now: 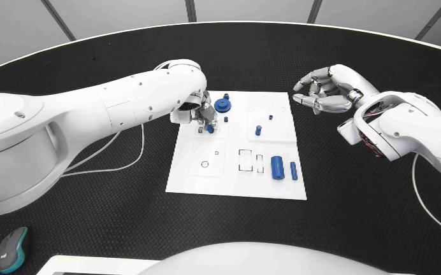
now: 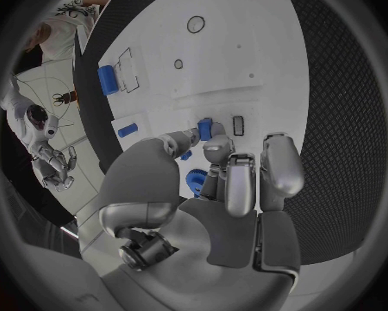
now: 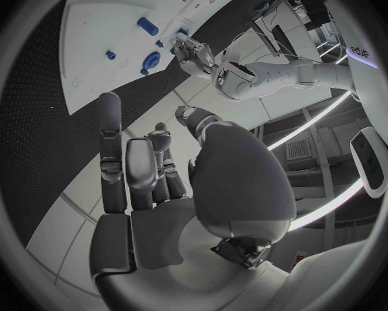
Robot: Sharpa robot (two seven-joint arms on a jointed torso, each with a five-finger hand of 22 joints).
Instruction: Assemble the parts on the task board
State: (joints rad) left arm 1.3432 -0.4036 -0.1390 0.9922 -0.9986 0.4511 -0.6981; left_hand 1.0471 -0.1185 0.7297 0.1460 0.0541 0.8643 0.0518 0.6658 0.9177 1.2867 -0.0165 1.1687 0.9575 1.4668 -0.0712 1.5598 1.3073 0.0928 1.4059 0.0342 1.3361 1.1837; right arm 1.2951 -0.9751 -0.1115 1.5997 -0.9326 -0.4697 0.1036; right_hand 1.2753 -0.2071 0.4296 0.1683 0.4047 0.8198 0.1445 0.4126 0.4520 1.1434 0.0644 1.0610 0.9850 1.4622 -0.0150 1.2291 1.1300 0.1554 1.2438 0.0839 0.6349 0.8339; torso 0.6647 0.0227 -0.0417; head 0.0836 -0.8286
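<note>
Left hand (image 1: 201, 112) over the task board (image 1: 239, 179), pinching a small blue part (image 2: 204, 128).
Right hand (image 1: 324, 90) beside the board, off its edge, fingers loosely curled, holding nothing.

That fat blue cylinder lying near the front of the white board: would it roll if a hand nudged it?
Probably: the blue cylinder lies on its round side on the flat task board, so a sideways nudge would likely roll it. It looks rigid and smooth, perhaps slippery.

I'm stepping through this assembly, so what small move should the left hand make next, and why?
Probably open the left fingers and lift the hand away. It pinches a small blue part in its fingertips, already standing on the task board, near the far left corner beside the round blue part. The right hand hovers off the board holding nothing, so releasing the part looks like the left's job.
</note>
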